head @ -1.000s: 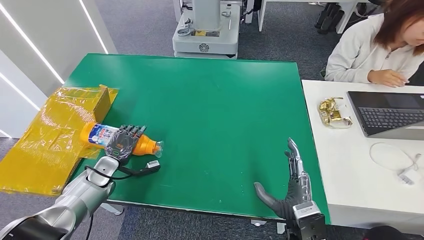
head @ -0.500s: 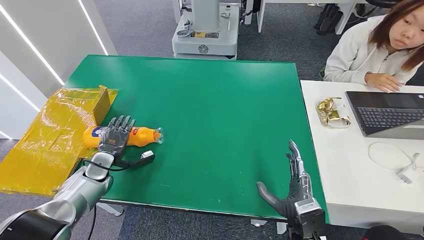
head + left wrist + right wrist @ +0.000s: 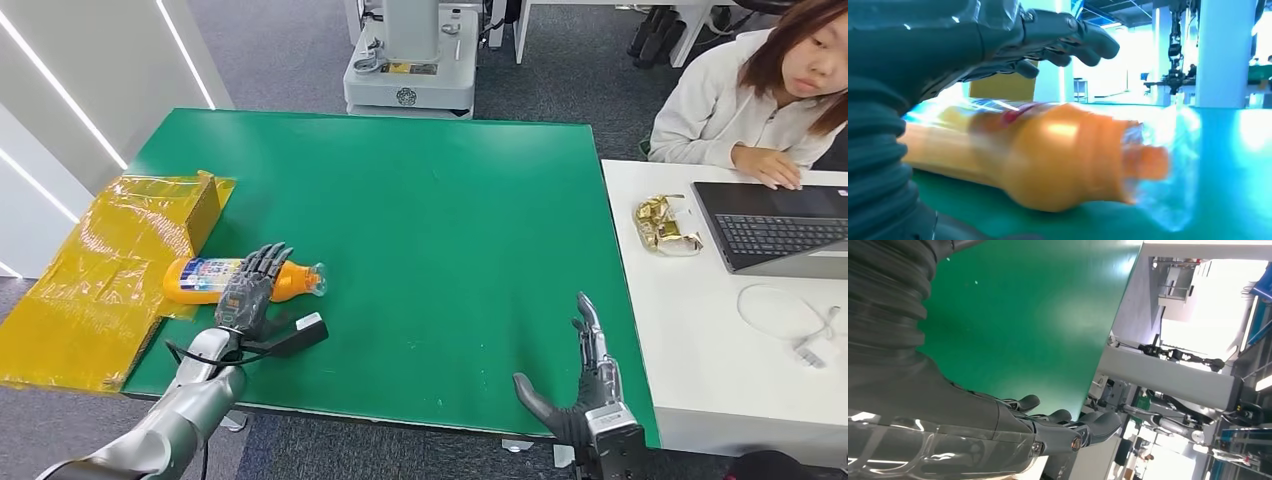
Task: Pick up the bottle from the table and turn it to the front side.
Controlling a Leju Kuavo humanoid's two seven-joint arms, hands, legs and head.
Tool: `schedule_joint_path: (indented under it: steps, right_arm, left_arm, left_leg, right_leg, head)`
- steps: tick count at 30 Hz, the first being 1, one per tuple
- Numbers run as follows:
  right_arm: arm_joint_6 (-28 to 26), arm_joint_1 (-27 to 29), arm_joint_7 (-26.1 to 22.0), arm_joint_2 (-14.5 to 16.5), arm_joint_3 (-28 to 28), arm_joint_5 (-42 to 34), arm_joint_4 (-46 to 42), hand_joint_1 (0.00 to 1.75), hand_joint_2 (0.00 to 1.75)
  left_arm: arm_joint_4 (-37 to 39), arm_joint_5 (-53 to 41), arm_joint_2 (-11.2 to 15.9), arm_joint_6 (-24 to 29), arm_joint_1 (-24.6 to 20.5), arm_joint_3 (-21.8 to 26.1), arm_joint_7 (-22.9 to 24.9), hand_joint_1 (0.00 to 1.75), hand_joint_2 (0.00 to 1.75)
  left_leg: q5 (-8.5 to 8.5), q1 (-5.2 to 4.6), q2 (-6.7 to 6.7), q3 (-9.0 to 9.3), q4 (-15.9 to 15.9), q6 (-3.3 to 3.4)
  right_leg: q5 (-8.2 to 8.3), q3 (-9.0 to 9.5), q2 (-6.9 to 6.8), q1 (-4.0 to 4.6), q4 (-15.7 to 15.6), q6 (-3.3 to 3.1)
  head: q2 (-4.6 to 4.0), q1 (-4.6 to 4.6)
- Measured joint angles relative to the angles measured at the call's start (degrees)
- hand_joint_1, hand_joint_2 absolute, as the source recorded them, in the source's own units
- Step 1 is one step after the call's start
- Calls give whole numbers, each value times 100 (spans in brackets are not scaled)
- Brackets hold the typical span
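Observation:
An orange bottle (image 3: 200, 278) with a blue and white label lies on its side near the left edge of the green table (image 3: 430, 190), its neck pointing right. My left hand (image 3: 250, 288) is over the bottle's shoulder with its fingers spread, not gripping it. In the left wrist view the fingers (image 3: 1068, 35) hover just above the blurred bottle (image 3: 1048, 160). My right hand (image 3: 590, 385) is open at the table's front edge, far right, palm turned inward, with nothing in it. The right wrist view has that hand (image 3: 1013, 435) over bare green table.
A yellow film-wrapped box (image 3: 120, 250) lies against the table's left edge, just behind the bottle. A white desk (image 3: 700, 340) on the right carries a laptop (image 3: 780, 225), gold wrappers (image 3: 665, 225) and a cable (image 3: 790, 320). A person (image 3: 750, 100) sits there.
My left hand has barely moved and is still over the bottle. The bottle has rolled, so its label faces up again. The right hand stays put.

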Motion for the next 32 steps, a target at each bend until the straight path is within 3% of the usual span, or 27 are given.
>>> schedule_joint_path:
  steps: [3,6,11,19,26,32]
  right_arm:
    - [14,-2,-32,0,27,-91,35,0,175]
    - [36,-7,-89,0,64,-178,101,0,175]
    - [52,-10,-103,0,92,-192,169,0,175]
    - [64,-10,-107,0,98,-216,178,0,175]
    - [4,-1,-188,-19,179,-470,247,0,175]
    - [-222,91,-336,-63,264,-835,286,0,175]
  left_arm:
    - [-386,1603,-255,-27,244,185,-871,0,175]
    - [-902,3237,-485,-9,491,35,-1205,0,175]
    - [-1314,3343,-641,-3,647,-140,-1253,0,175]
    - [-1673,3611,-666,-3,762,-287,-1253,0,175]
    - [-3063,3042,-997,-1,1251,-250,-1261,0,175]
    - [-3457,5069,-1025,-89,1280,-729,-1261,0,175]
  left_leg:
    - [-2,-1,-3,-3,1,4]
    - [-4,-1,-7,-6,1,7]
    - [-4,0,-6,-8,1,7]
    - [-4,0,-5,-7,1,7]
    - [-7,-2,-15,-16,3,11]
    - [-9,-1,-21,-15,5,15]
  right_leg:
    - [0,-1,-4,-1,-2,0]
    - [-1,-1,-9,-1,-3,1]
    - [-1,-2,-9,-1,-2,1]
    - [-1,-3,-6,0,-1,1]
    - [-3,-5,-17,-1,-5,5]
    - [-3,-6,-28,-1,-6,4]
  head:
    - [0,0]
    - [0,0]
    - [0,-1]
    - [0,0]
    - [0,1]
    - [0,0]
